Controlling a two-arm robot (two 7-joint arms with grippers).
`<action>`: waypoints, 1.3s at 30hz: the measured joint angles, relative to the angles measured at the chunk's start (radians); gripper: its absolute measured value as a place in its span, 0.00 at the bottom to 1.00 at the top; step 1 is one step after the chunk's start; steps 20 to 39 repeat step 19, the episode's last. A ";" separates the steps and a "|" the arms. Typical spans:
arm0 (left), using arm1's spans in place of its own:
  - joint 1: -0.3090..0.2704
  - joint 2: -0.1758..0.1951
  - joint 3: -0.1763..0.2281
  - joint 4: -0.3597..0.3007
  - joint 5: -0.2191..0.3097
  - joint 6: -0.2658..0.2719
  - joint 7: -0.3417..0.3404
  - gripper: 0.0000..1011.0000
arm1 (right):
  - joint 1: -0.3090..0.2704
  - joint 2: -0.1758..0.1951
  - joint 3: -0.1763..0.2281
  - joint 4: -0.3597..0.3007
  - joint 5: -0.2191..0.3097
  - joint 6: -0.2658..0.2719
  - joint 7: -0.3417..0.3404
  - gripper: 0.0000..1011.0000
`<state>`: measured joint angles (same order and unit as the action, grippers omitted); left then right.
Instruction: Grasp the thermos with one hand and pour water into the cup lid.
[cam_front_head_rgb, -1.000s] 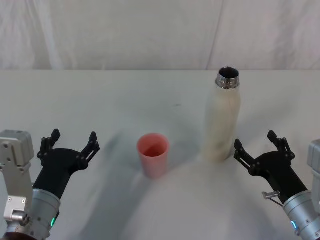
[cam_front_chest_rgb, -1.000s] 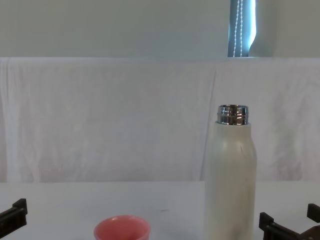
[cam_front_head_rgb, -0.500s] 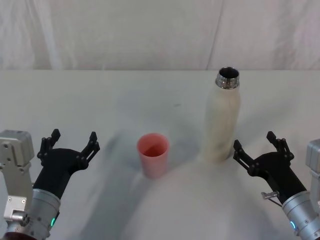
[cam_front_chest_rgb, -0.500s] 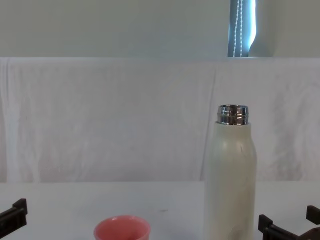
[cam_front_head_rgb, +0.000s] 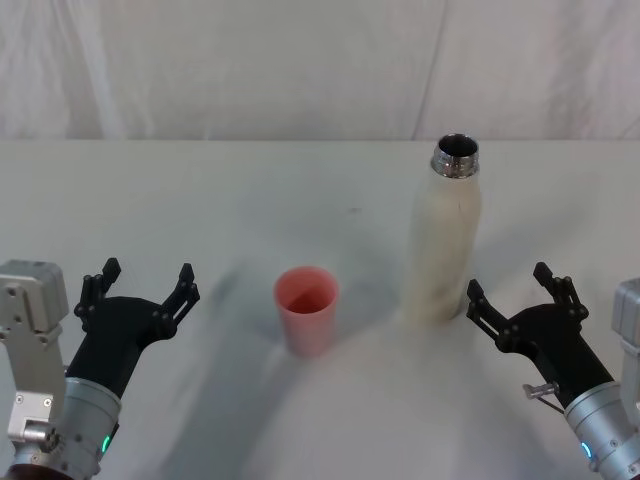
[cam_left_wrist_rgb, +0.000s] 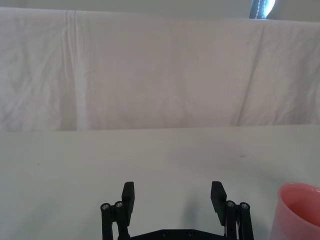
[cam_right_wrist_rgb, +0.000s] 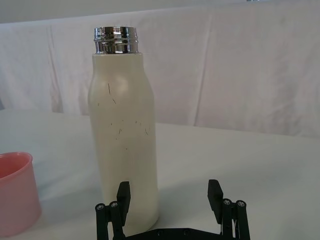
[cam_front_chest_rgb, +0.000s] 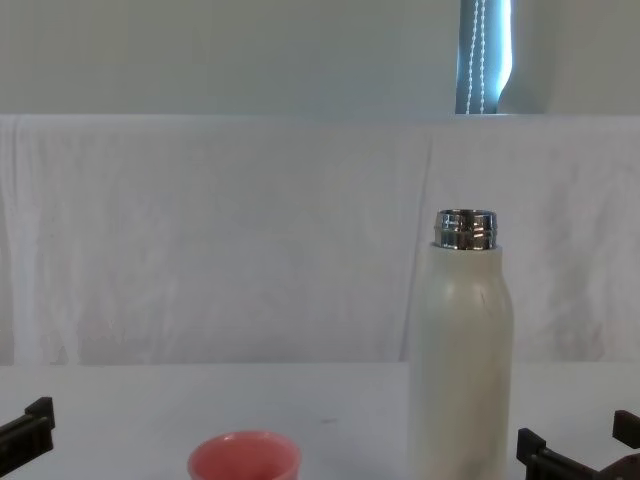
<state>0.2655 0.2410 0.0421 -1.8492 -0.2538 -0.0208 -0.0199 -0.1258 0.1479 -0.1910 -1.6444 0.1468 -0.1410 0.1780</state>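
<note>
The cream-white thermos (cam_front_head_rgb: 445, 240) (cam_right_wrist_rgb: 125, 150) (cam_front_chest_rgb: 461, 350) stands upright on the table, right of centre, its chrome neck uncapped. To its left sits the pink cup lid (cam_front_head_rgb: 306, 308) (cam_front_chest_rgb: 244, 458) (cam_right_wrist_rgb: 15, 192) (cam_left_wrist_rgb: 298, 212), mouth up. My right gripper (cam_front_head_rgb: 512, 287) (cam_right_wrist_rgb: 169, 196) is open, low over the table just right of the thermos base, apart from it. At the left my left gripper (cam_front_head_rgb: 140, 280) (cam_left_wrist_rgb: 173, 196) is open with nothing between its fingers, a hand's width left of the cup lid.
A white cloth covers the table (cam_front_head_rgb: 200, 200), and a white draped backdrop (cam_front_head_rgb: 300, 60) hangs behind it. Bare cloth lies between the cup lid and the left gripper.
The right gripper has not moved. Thermos, cup lid and left gripper have not moved.
</note>
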 joint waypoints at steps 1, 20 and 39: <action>0.000 0.000 0.000 0.000 0.000 0.000 0.000 0.99 | 0.000 0.000 0.000 0.000 0.000 0.000 0.000 0.99; 0.000 0.000 0.000 0.000 0.000 0.000 0.000 0.99 | 0.000 0.001 0.000 -0.001 0.001 0.000 0.000 0.99; 0.000 0.000 0.000 0.000 0.000 0.000 0.000 0.99 | 0.000 0.001 0.000 -0.001 0.001 0.000 0.000 0.99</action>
